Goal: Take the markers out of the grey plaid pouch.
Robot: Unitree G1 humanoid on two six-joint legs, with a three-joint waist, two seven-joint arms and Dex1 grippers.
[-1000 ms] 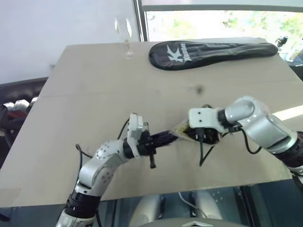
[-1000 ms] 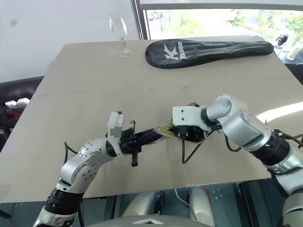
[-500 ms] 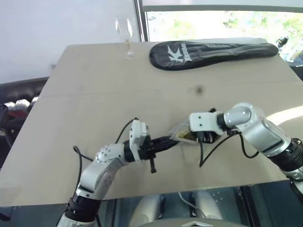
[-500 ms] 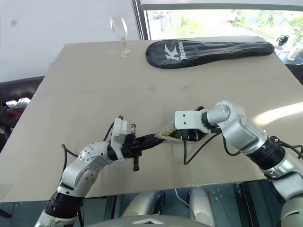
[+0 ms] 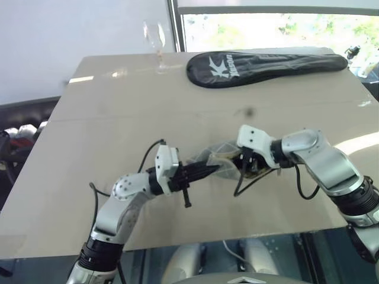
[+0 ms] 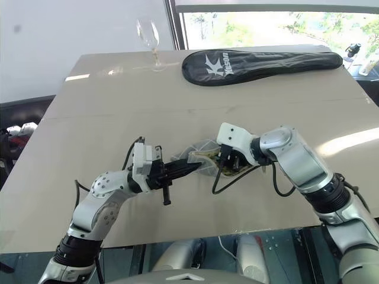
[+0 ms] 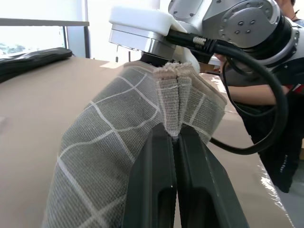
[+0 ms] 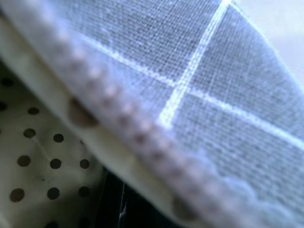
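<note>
Near the counter's (image 5: 118,106) middle, the grey plaid pouch (image 5: 214,161) hung between both arms. The left claw (image 7: 174,137), pointing toward 3 o'clock, was clenched on its fabric; the right claw (image 5: 244,168), angled down toward 8 o'clock, reached its other end, grip unclear

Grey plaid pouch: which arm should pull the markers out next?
Right, probably. The left gripper is shut on the grey plaid pouch, pinching a fold and bracing it. The right gripper sits at the pouch's open end, against the dotted lining. No markers visible yet.
</note>
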